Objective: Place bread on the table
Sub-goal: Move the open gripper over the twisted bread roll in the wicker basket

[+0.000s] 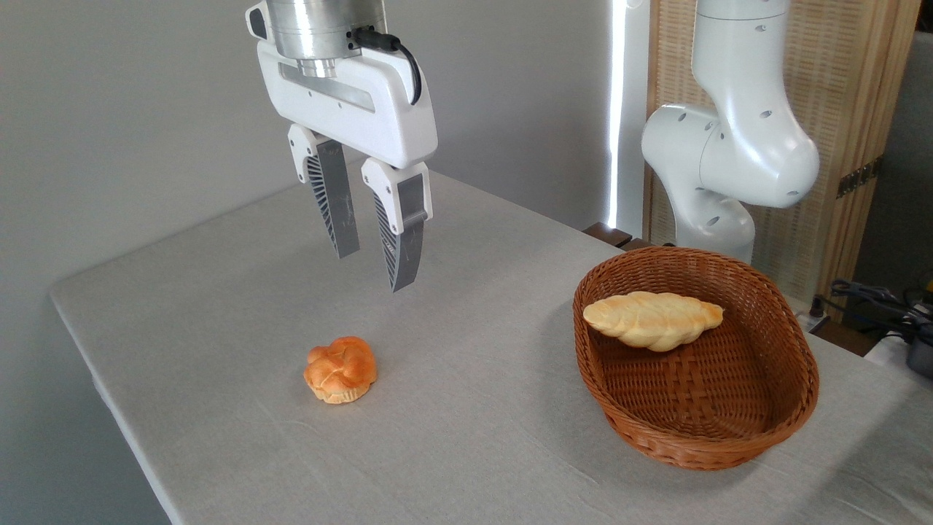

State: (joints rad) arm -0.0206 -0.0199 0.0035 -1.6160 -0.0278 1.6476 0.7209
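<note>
The bread (652,319), a long pale-yellow braided loaf, lies inside the brown wicker basket (791,397) at the right, leaning on its far wall. The grey-clothed table (466,408) carries the basket. My gripper (375,270) hangs well above the table at the upper left, far from the loaf, open with nothing between its ribbed fingers (401,244).
A small round orange knotted bun (340,369) sits on the cloth below and slightly left of the gripper. The arm's white base (729,153) rises behind the basket. The table's left edge runs near the bun. Cables lie at the far right (882,299).
</note>
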